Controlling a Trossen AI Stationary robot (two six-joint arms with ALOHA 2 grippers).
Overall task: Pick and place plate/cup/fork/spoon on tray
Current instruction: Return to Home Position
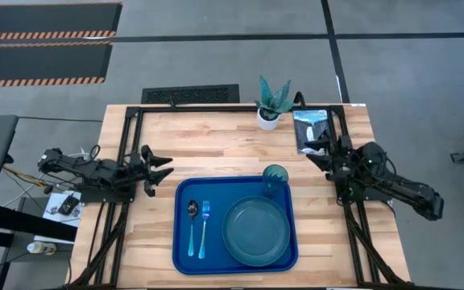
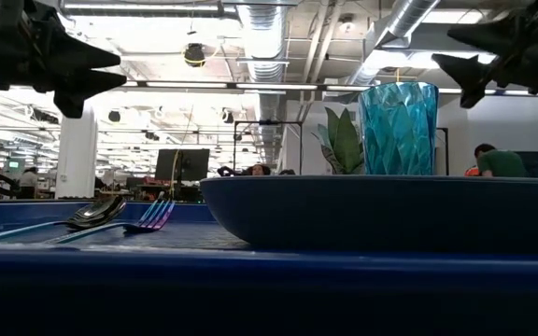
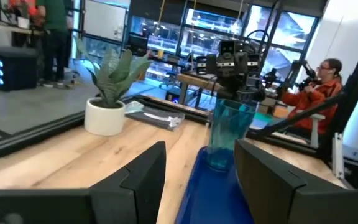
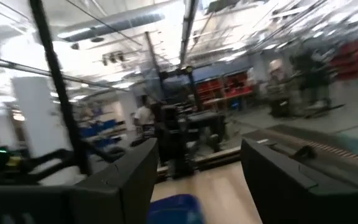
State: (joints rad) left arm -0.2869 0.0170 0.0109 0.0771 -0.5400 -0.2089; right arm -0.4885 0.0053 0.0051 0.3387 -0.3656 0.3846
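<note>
The bright blue tray (image 1: 182, 242) lies on the wooden table near its front edge. On it lie the teal-blue plate (image 1: 256, 231) at the right, the fork (image 1: 205, 228) and the spoon (image 1: 192, 225) side by side at the left, and the teal ribbed cup (image 1: 275, 179) upright at the far right corner. The cup also shows in the low view (image 2: 398, 127) and the left wrist view (image 3: 230, 133). My left gripper (image 1: 161, 171) is open and empty, left of the tray. My right gripper (image 1: 319, 152) is open and empty, right of the cup and above the table.
A white pot with a spiky green plant (image 1: 271, 105) stands at the table's far edge. A dark packet (image 1: 310, 129) lies at the far right corner. People show in the room beyond the table (image 3: 319, 87).
</note>
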